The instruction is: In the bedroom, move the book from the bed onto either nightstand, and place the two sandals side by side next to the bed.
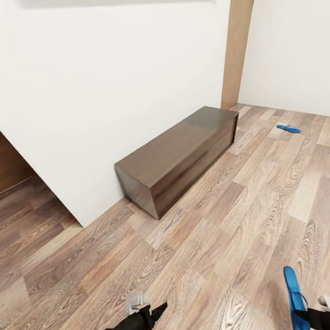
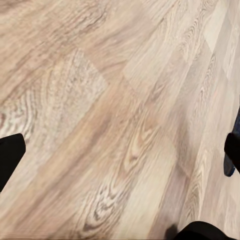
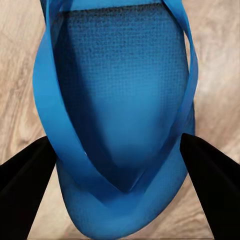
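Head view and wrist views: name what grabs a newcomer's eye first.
A bright blue sandal held in the right gripper, low at the head view's right edge. A second blue sandal lies on the plank floor far off near the right wall. A long dark brown cabinet stands against the white wall.

A low cabinet (image 1: 180, 157) is set against the wall (image 1: 92, 80); one sandal (image 1: 288, 128) is seen right of it, another (image 1: 296, 299) nearer, at the right gripper (image 1: 303, 315).
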{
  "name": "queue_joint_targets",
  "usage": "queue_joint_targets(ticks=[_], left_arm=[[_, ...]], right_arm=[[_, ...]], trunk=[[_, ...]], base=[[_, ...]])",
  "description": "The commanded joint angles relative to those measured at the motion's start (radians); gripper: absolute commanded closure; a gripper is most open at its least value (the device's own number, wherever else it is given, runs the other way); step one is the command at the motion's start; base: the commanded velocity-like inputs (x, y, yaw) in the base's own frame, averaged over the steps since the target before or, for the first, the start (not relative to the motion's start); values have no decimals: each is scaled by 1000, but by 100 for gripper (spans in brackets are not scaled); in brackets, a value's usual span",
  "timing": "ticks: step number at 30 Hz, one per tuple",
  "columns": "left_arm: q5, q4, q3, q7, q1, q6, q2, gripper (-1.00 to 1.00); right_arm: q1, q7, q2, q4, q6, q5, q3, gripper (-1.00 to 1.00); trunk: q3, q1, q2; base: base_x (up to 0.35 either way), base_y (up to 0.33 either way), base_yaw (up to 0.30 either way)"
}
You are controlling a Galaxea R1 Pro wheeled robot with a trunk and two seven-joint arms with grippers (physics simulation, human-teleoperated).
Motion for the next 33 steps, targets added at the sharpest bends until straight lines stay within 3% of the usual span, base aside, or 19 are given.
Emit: queue_joint_targets(ticks=[1, 8, 24, 25, 29, 33], left_arm=[[9, 22, 0, 1, 0, -8, 0, -100], [9, 109, 3, 5, 0, -85, 1, -100], [9, 113, 3, 3, 0, -92, 11, -100], [10, 114, 4, 3, 0, -92, 20, -100], [12, 117, 5, 5, 0, -91, 53, -100], [12, 119, 4, 7, 5, -126, 61, -100]], right_arm=[[0, 13, 1, 15, 9, -4, -8, 100], [0, 27, 2, 85, 1, -2, -8, 100], [0, 28, 3, 91, 1, -2, -5, 100], [-1, 29, 7, 87, 1, -2, -2, 100], [0, 28, 85, 81, 2, -2, -1, 100], [0, 28, 107, 83, 0, -2, -1, 100]], trunk=[[3, -1, 0], [30, -4, 2], [92, -11, 5], [96, -11, 6], [112, -13, 7], [127, -15, 7]], base=[[0, 0, 0], [0, 0, 0], [0, 0, 0], [0, 0, 0], [0, 0, 0], [0, 0, 0]])
